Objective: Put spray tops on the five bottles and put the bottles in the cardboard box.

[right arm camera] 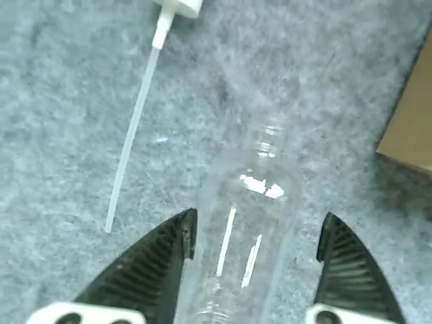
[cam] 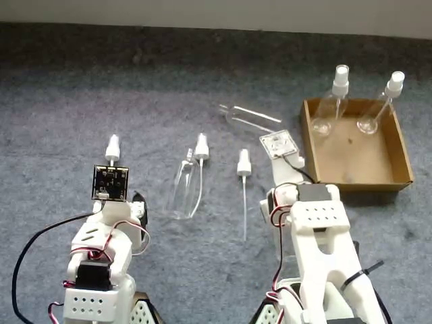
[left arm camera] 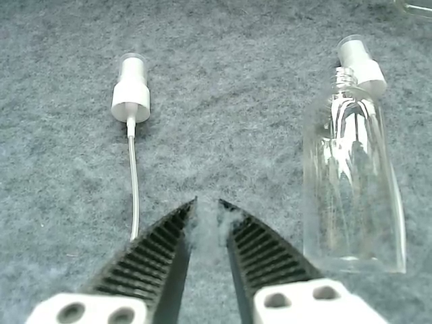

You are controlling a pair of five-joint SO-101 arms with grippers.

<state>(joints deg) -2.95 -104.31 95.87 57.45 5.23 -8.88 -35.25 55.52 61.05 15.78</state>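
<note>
Logging two capped bottles [cam: 333, 101] in cardboard box [cam: 354, 182], three outstanding. Am straddling uncapped bottle [right arm camera: 246, 223], right end effector [right arm camera: 258, 217] wide; left end effector [left arm camera: 208, 201] shut, empty.

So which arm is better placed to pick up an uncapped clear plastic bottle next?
Right: the right gripper is open astride the uncapped clear plastic bottle. The left gripper sits shut over grey carpet.

bottle [left arm camera: 351, 182]: clear | spray top [left arm camera: 130, 91]: white | cardboard box [cam: 351, 158]: brown | table [cam: 67, 101]: speckled grey
</note>
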